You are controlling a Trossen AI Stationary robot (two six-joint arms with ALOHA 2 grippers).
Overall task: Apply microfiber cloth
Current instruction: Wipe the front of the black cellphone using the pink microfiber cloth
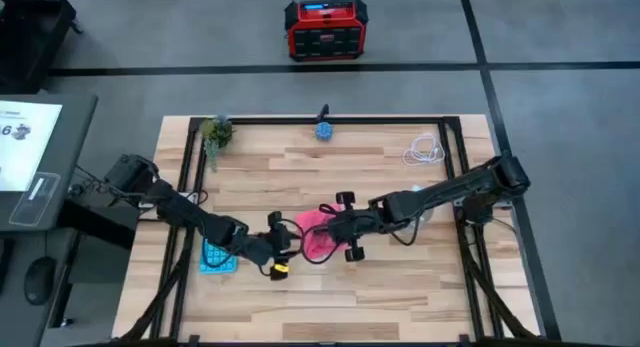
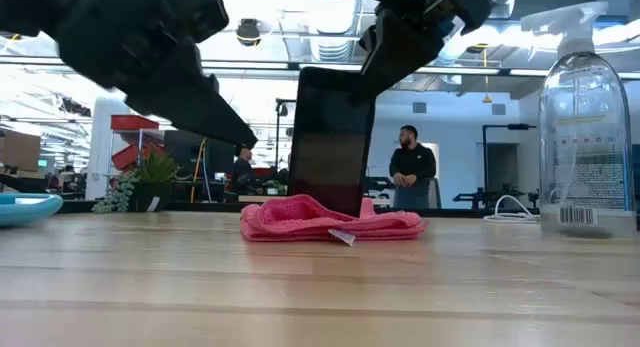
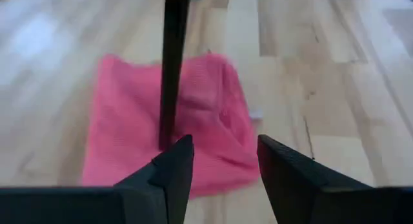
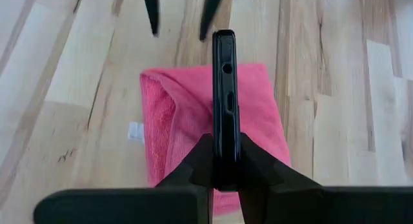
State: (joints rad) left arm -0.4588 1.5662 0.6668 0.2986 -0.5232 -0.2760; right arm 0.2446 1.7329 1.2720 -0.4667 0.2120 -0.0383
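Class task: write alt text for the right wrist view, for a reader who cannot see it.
The right gripper holds a black phone upright on its edge above a crumpled pink microfiber cloth on the wooden table. The left gripper's fingertips show beyond it.

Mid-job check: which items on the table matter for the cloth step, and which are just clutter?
In play:
- crumpled pink-red microfiber cloth, flat on the wood
- slim black phone, upright over the cloth, clamped in the right gripper
- left gripper, open beside the cloth

Lying about:
- clear plastic spray bottle
- light blue tray
- small green plant
- white cable
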